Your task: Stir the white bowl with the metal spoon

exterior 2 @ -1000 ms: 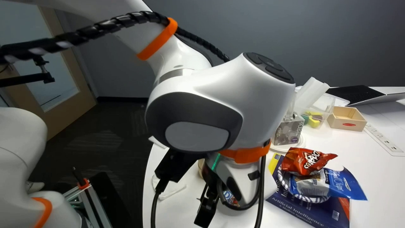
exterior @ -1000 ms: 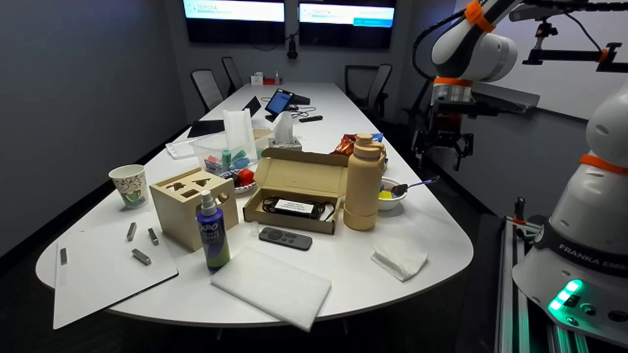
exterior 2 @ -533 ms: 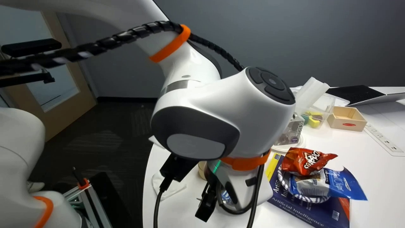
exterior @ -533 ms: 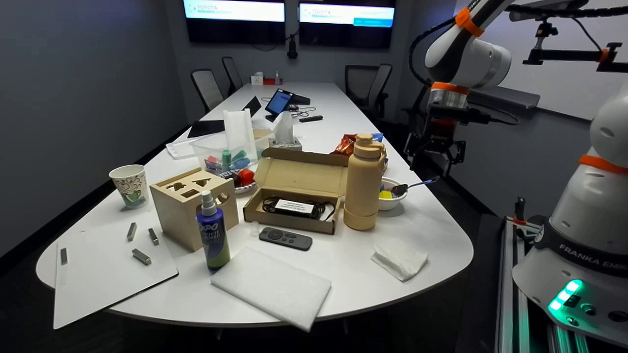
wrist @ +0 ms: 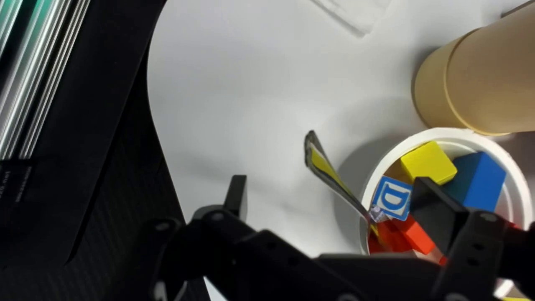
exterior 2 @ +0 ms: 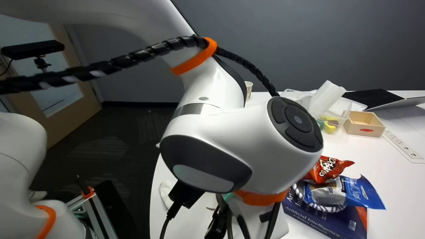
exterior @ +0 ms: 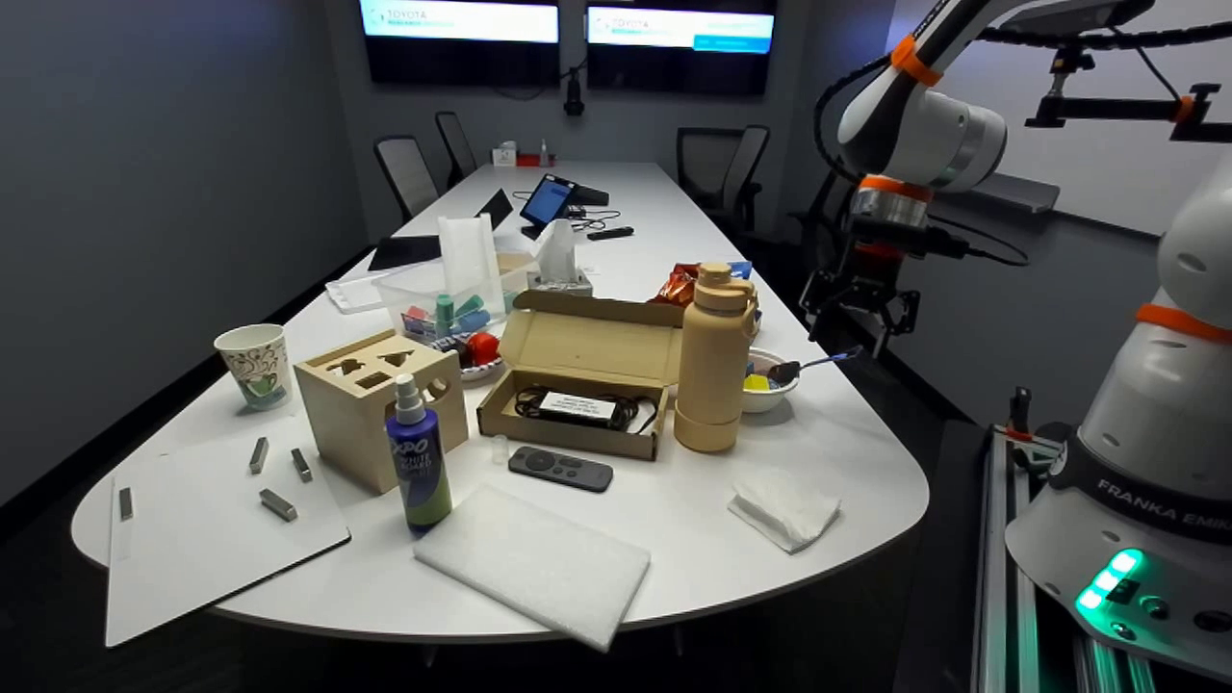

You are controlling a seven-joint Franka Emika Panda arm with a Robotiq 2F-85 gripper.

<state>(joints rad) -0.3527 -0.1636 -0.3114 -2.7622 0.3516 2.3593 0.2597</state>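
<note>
In the wrist view, the gripper [wrist: 335,194] is released, its fingers [wrist: 238,192] parted wide across the lower half of the frame. The white bowl [wrist: 439,134] sits at the lower right, partly hidden by a finger, with a yellow block [wrist: 429,163], a blue block [wrist: 476,184] and red blocks [wrist: 418,236] inside. The spoon [wrist: 336,177] crosses its rim, handle pointing to the upper left. A tan bottle [wrist: 489,79] stands just beside the bowl at the upper right.

In an exterior view, the gripper hangs right of centre, its tips near the end of the spoon's handle. The white bowl rests on the table [exterior: 688,520], partly behind the tan bottle.

In an exterior view, the robot arm [exterior 2: 229,129] fills the centre; I cannot tell the gripper's state there.
</note>
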